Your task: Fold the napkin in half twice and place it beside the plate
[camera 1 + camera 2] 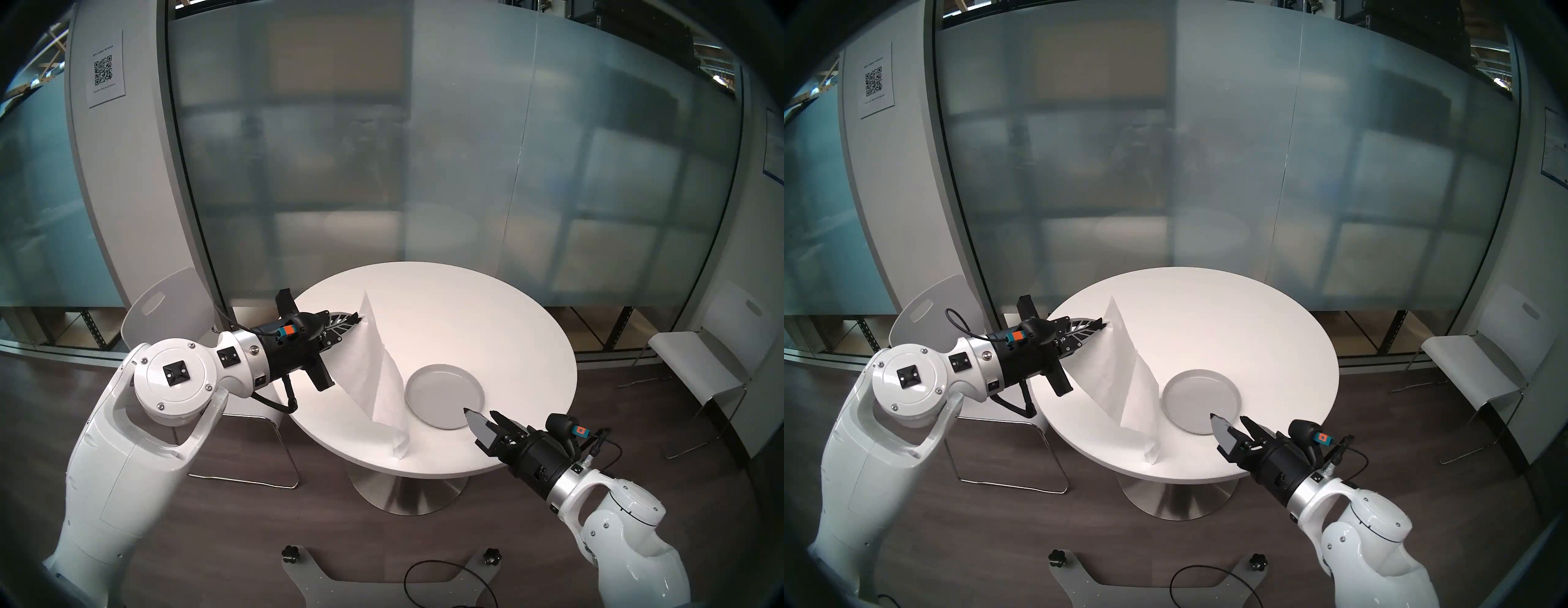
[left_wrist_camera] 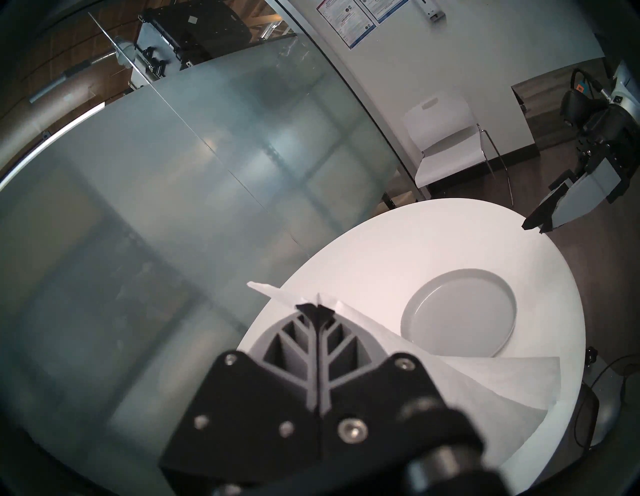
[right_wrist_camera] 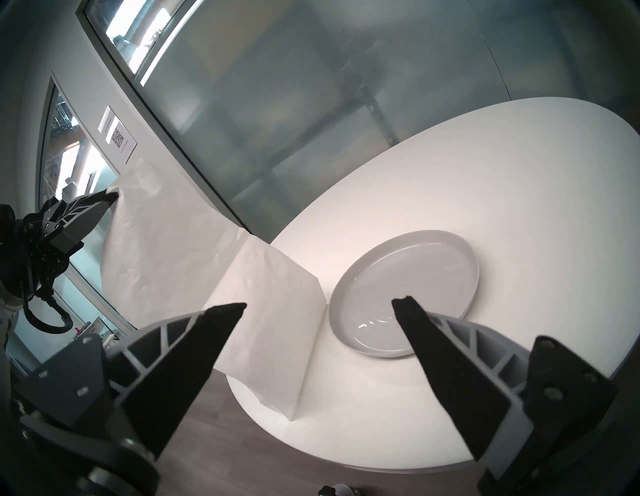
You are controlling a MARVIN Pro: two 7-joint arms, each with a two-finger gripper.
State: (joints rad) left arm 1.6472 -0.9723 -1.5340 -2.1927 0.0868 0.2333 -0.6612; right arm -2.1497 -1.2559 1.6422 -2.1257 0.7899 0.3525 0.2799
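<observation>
Frosted glass wall (image 1: 382, 170) behind a round white table (image 1: 488, 322); chairs (image 1: 704, 365) on both sides, dark wood floor. Left gripper (image 1: 360, 318) is closed on the napkin (image 1: 369, 373) edge, holding it raised; the lower end trails on the table just left of the plate (image 1: 443, 395). Right gripper (image 1: 479, 414) hovers spread wide, empty, near the plate's front rim. Right wrist view shows a crease down the draped napkin (image 3: 270, 311).

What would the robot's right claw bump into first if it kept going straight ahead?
Probably the raised napkin. The right gripper is open, points over the plate's near rim, and seems nearly level, though depth is unclear. The napkin hangs ahead of it, slightly left.
</observation>
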